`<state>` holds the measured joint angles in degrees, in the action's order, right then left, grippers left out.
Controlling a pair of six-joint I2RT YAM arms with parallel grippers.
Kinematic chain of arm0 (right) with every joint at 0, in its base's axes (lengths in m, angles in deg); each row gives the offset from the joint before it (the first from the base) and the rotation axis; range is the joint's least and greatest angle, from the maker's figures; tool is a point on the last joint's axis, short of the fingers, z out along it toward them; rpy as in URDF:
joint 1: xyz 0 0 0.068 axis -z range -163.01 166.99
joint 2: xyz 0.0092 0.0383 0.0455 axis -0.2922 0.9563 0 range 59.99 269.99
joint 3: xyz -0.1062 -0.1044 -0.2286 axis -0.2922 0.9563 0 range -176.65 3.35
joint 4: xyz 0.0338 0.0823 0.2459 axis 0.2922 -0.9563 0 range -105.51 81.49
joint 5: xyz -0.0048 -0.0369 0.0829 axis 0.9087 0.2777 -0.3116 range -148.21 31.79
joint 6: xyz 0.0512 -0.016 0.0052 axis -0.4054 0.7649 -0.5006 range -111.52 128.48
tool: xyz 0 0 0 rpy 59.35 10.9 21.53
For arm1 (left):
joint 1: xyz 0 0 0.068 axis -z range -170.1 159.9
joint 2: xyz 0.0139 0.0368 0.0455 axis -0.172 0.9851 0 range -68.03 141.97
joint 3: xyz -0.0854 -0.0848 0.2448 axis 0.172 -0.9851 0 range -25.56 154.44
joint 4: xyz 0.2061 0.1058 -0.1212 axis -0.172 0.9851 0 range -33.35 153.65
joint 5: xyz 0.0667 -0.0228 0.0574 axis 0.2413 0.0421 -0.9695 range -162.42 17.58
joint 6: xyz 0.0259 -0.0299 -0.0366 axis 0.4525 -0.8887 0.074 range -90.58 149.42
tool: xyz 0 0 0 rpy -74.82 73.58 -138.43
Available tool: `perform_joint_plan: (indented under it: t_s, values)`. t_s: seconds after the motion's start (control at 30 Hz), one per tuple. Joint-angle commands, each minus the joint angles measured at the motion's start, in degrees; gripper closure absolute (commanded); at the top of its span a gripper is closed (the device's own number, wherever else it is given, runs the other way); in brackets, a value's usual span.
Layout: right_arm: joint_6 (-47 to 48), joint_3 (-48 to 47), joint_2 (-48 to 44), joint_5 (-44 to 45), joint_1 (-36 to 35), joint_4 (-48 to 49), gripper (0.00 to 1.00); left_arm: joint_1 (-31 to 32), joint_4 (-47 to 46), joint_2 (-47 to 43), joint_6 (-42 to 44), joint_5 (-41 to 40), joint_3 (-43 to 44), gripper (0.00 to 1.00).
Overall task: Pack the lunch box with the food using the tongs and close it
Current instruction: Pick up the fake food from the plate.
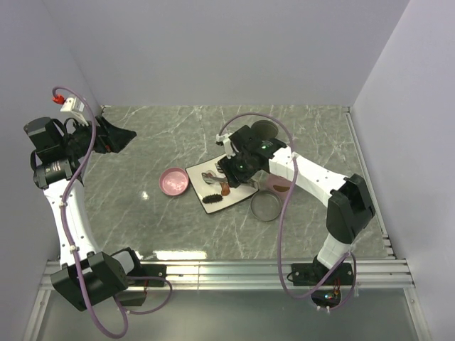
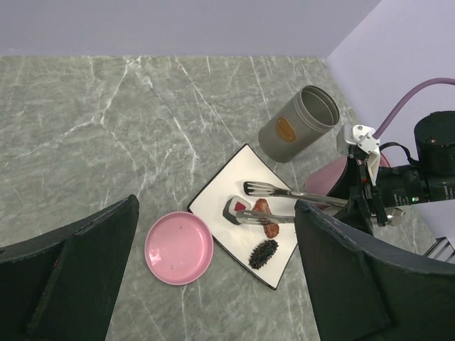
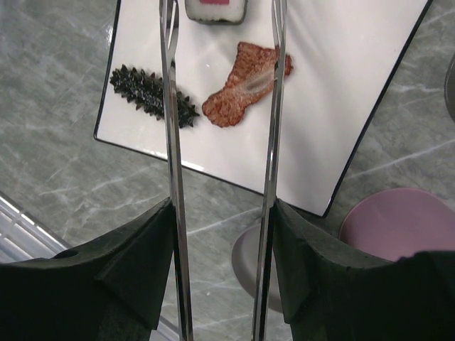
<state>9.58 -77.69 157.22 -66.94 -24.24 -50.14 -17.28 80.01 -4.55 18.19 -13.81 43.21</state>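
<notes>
My right gripper [image 3: 222, 209] holds the tongs [image 3: 170, 142], one finger pressed against the outside of each slim arm. The tongs' arms stand apart above the white plate [image 3: 341, 85]. The white block with a red centre [image 3: 215, 8] lies between them, and one arm crosses the reddish-brown piece [image 3: 242, 89]. The dark spiky oblong [image 3: 151, 94] is crossed near one end by the other arm. The grey cylindrical lunch box [image 2: 298, 124] stands behind the plate [image 2: 220, 195]. My left gripper [image 1: 121, 138] hangs open and empty at the far left.
A pink round dish [image 1: 174, 181] sits left of the plate [image 1: 199, 174]. A grey ring-shaped lid [image 1: 265, 206] lies right of it, and another pink piece [image 3: 394, 224] lies under my right arm. Walls close the table on three sides.
</notes>
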Motion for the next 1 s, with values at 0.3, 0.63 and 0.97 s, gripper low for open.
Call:
perform_joint_plan:
  t_s: [0.3, 0.63, 0.97]
  values:
    - [0.7, -4.4, 3.2, 4.4, -2.8, 2.0, 0.39, 0.1, -2.1, -0.6, 0.5, 0.0, -0.5, 0.03]
    - [1.0, -5.2, 2.7, 5.9, -3.5, 1.6, 0.53, 0.1, -2.1, -1.4, 0.5, -0.3, -0.8, 0.03]
    - [2.1, -4.1, -3.4, 6.4, -3.2, 0.0, 0.61, 0.2, -1.1, -1.3, 0.3, -0.8, 0.6, 0.03]
